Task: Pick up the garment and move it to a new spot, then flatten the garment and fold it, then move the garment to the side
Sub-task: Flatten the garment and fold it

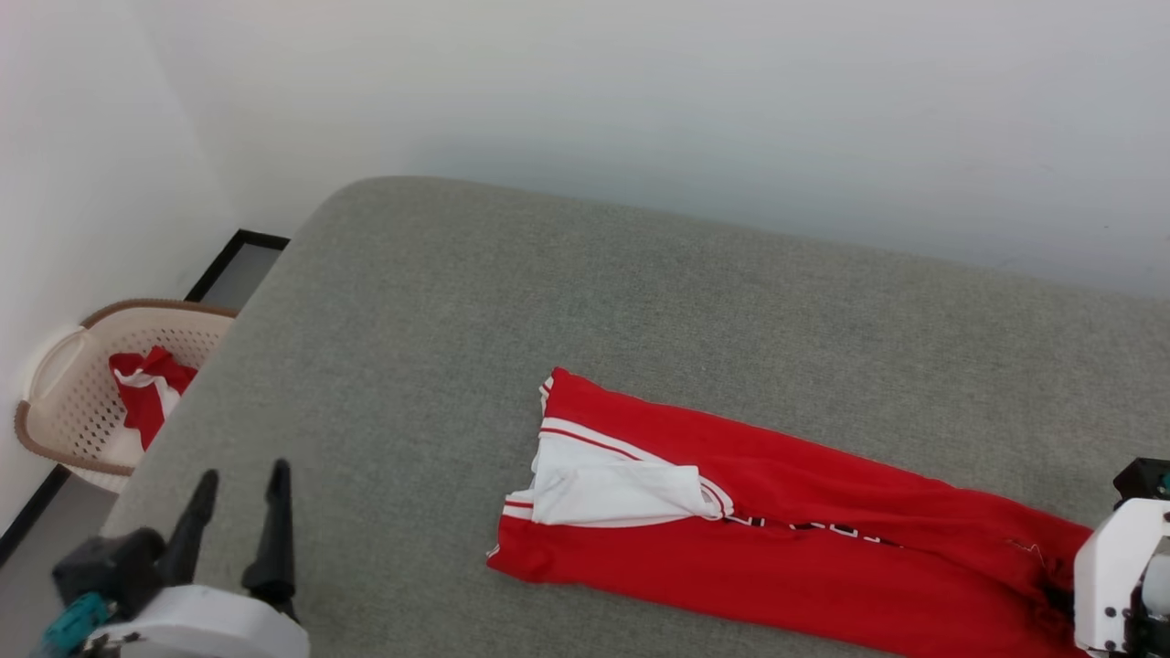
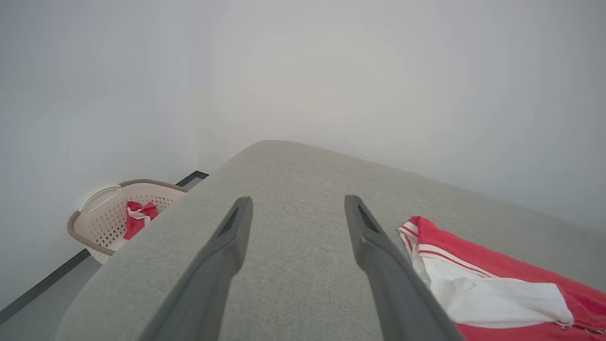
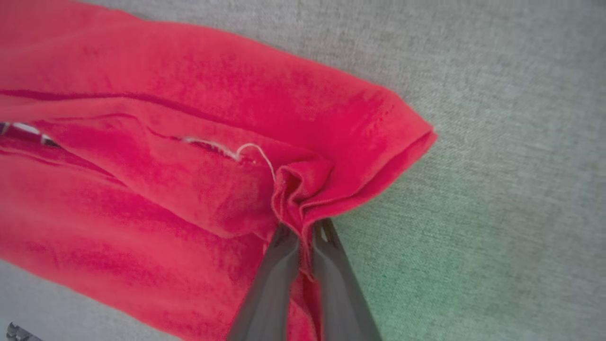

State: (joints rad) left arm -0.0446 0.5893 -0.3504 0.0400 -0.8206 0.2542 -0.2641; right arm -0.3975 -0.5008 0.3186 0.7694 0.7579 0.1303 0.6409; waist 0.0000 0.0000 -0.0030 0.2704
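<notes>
the right tool (image 3: 305, 226) pinches a bunched edge of the red shirt (image 1: 804, 512) at 4 o'clock on the grey surface (image 1: 548, 292); the left tool (image 1: 242, 475) hangs spread at 8 o'clock.

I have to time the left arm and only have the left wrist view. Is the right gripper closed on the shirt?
Observer: Yes. The right wrist view shows the right gripper pinched shut on a bunched fold at the plain red end of the garment.
Operator: How does the rest of it lie?
Observer: In the head view it lies as a long folded strip, running from the white sleeve across to the right gripper at the right edge.
Operator: Is my left gripper touching it?
Observer: No. The head view shows the left gripper open at the lower left, with bare grey padded surface between it and the garment.
</notes>
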